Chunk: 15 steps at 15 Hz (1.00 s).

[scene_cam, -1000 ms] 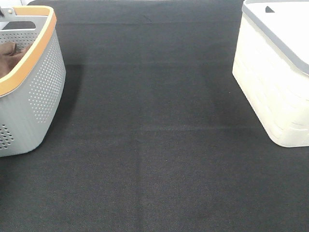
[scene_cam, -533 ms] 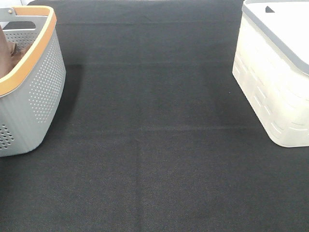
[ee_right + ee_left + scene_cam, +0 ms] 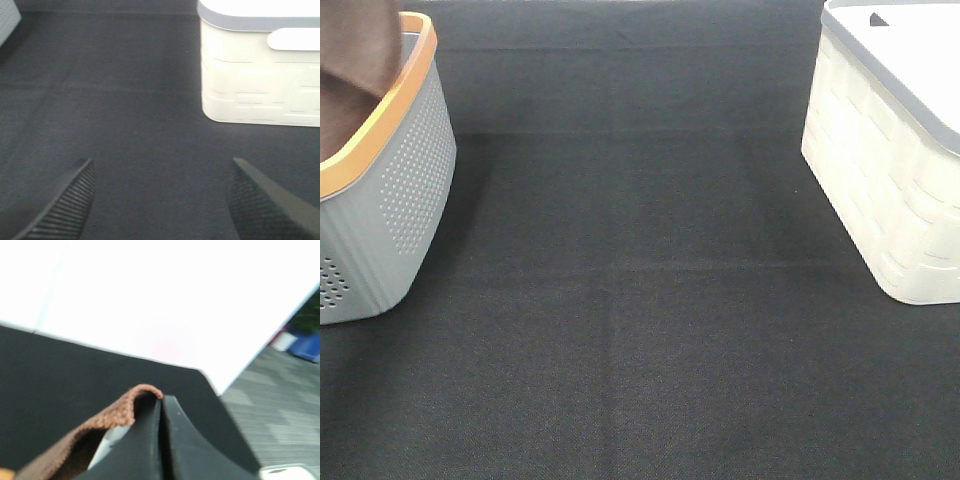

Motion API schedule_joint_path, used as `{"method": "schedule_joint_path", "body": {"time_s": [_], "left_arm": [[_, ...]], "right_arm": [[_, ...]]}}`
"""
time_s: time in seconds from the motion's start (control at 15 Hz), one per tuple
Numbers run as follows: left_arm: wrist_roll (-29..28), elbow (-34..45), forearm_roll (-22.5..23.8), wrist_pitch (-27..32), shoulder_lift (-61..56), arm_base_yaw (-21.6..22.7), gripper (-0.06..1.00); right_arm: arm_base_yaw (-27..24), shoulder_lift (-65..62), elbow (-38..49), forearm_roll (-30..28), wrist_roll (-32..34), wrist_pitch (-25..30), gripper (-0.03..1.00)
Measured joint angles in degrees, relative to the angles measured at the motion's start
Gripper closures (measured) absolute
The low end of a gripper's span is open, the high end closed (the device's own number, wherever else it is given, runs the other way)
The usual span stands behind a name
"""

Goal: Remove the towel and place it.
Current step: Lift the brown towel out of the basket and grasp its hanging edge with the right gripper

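Observation:
A brown towel (image 3: 355, 60) hangs over the grey perforated basket with an orange rim (image 3: 405, 170) at the far left of the exterior high view, lifted out of it. My left gripper (image 3: 161, 405) is shut on the towel's edge (image 3: 120, 410) in the left wrist view; the gripper itself is out of the exterior high view. My right gripper (image 3: 160, 200) is open and empty, low over the black table cloth, with the white bin (image 3: 260, 70) ahead of it.
A white bin with a grey rim (image 3: 890, 150) stands at the right edge of the black cloth-covered table (image 3: 640, 300). The grey basket stands at the left edge.
The towel has risen out of the basket; it lay low inside it a second ago and now hangs above the rim at the top left.

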Motion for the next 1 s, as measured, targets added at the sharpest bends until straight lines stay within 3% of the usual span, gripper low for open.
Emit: {"method": "schedule_joint_path", "body": {"time_s": [0.27, 0.47, 0.67, 0.8, 1.0], "left_arm": [[5.16, 0.00, -1.26, -9.00, 0.06, -11.06, 0.94], [9.17, 0.00, -1.26, -12.61, 0.06, -17.99, 0.94], [9.91, 0.00, -1.20, -14.27, 0.40, -22.80, 0.94], [10.77, 0.00, -1.03, -14.61, 1.78, -26.13, 0.94], [11.00, 0.00, -0.29, -14.32, 3.55, -29.28, 0.94]], "right_arm": [[0.00, 0.74, 0.00, 3.15, -0.06, -0.69, 0.27], [0.00, 8.94, -0.63, 9.45, -3.38, -5.96, 0.27], [0.34, 21.14, -0.80, 23.72, -16.90, -15.64, 0.27], [2.35, 28.19, -3.50, 34.03, -28.30, -17.88, 0.27], [9.51, 39.30, -12.38, 39.02, -41.48, -17.30, 0.27]]}}
